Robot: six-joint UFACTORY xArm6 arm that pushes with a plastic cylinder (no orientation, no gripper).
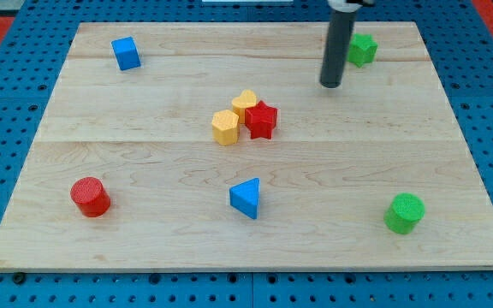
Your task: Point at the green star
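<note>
The green star point(363, 49) lies near the view's top right on the wooden board point(144, 154). My tip point(330, 84) is the lower end of the dark rod coming down from the top edge. It stands just left of and a little below the green star, a small gap apart from it.
A blue cube point(127, 53) sits at the top left. A yellow hexagon point(225, 127), a yellow heart point(245, 103) and a red star point(262, 120) cluster in the middle. A red cylinder point(90, 197), a blue triangle point(246, 198) and a green cylinder point(404, 213) lie along the bottom.
</note>
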